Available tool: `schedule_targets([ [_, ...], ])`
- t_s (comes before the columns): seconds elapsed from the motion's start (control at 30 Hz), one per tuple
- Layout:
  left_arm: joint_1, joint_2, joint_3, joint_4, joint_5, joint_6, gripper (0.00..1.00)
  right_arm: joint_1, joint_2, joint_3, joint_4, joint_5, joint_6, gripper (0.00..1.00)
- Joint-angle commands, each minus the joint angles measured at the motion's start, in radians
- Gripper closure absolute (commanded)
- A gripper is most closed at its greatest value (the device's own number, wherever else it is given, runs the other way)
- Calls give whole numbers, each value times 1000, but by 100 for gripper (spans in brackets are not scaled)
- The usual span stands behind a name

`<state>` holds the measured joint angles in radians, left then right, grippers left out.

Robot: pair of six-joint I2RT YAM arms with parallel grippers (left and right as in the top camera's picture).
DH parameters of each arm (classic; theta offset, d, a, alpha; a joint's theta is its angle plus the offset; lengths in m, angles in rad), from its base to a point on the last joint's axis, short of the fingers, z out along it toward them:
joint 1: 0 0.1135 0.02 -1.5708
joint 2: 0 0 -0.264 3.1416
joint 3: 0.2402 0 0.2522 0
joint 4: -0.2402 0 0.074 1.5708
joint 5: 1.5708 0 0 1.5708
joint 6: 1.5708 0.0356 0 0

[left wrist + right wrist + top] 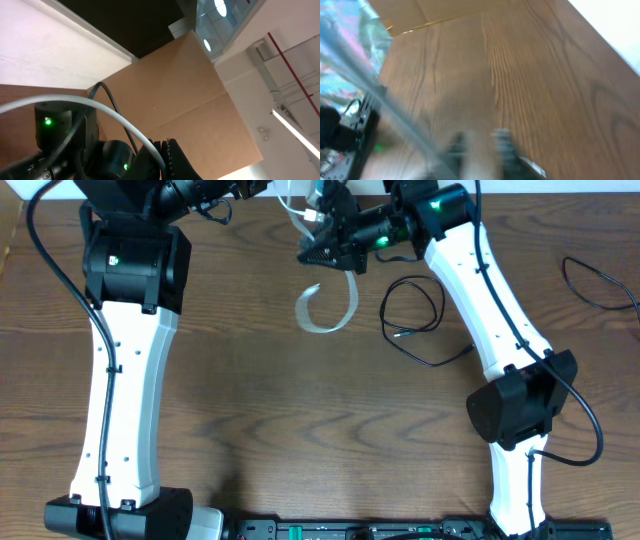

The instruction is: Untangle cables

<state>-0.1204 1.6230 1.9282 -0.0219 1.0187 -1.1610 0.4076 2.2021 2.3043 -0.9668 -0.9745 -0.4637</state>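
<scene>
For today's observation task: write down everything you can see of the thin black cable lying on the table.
The black cable is a thin, dark, flexible-looking cord lying slack on the wooden table. It forms one loose open loop, with a small pale-tipped plug end below it. A tail curves away towards the right arm, and its far end is hidden there. It lies apart from the white cable, and no claw touches it.
</scene>
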Motion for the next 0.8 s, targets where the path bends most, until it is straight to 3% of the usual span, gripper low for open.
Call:
schedule_targets([
  [0.0,3,-14,6,7,-5,72,92,-13,-5,-2,2,144,254,99],
  [0.07,3,-12,6,-19,-28,161,92,-22,-11,-2,-17,224,314,99],
  [0.2,3,-9,6,-148,-108,298,74,-40,-40,-2,-74,358,365,99],
  [0.27,2,-9,6,-234,-172,369,51,-49,-62,-2,-90,444,414,99],
  [0.37,2,-9,6,-376,-286,470,23,-73,-104,-2,-93,554,475,99],
  [0.47,2,-9,6,-500,-399,583,8,-113,-153,-2,-83,588,520,99],
  [0.53,2,-9,6,-568,-456,629,3,-148,-185,-2,-68,587,547,99],
  [0.77,2,-9,6,-701,-539,707,2,-302,-277,-2,-53,587,591,99],
])
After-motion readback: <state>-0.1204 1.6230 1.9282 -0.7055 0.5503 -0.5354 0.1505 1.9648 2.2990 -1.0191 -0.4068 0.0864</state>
